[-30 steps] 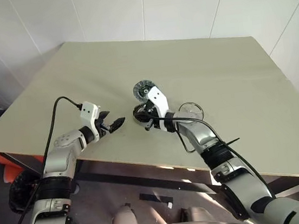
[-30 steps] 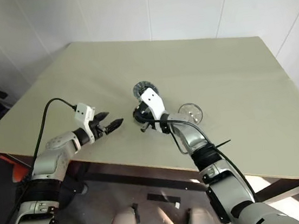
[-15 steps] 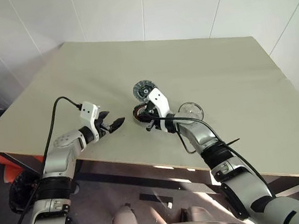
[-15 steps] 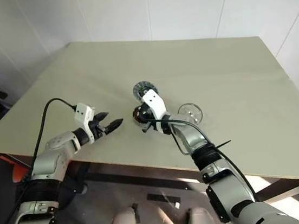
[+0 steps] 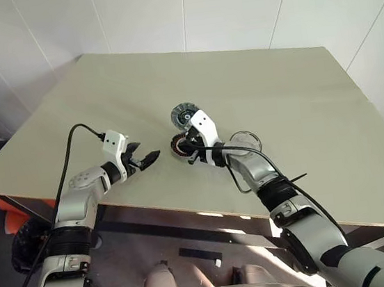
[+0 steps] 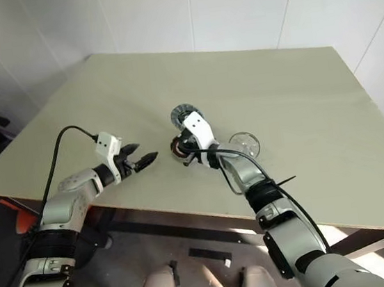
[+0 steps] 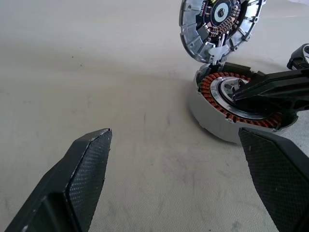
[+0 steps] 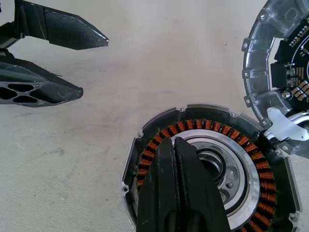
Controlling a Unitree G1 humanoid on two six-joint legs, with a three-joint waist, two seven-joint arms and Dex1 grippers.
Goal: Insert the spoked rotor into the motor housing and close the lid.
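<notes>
Hovering over the near edge of the tabletop [image 5: 299, 102], our right gripper [image 8: 179, 169] has its two black fingers pressed flat together, holding nothing, their tips lying over the open mouth of the motor housing [image 8: 212, 159]. The housing sits a little in from the near edge, roughly midway along it, copper-orange windings ringing a silver centre. Just beyond it, toward the far edge, the lid stands tilted open, its rim joined to the housing's wall. To the housing's right, close by, lies the spoked rotor, pale and wheel-like, flat on the tabletop.

Our left gripper [image 5: 146, 160] waits with its jaws spread wide and empty, over the near edge and well to the left of the housing, pointing toward it.

We judge the rotor to be rigid metal, small but dense for its size, with spokes that would not forgive a hard pinch or a drop. Its smooth rim looks the safest hold. If the parts are magnetic, as motor parts often are, it may snap into the housing once close, so we would lower it squarely. The lid looks light, stiff and slick, and best taken by its rim.
</notes>
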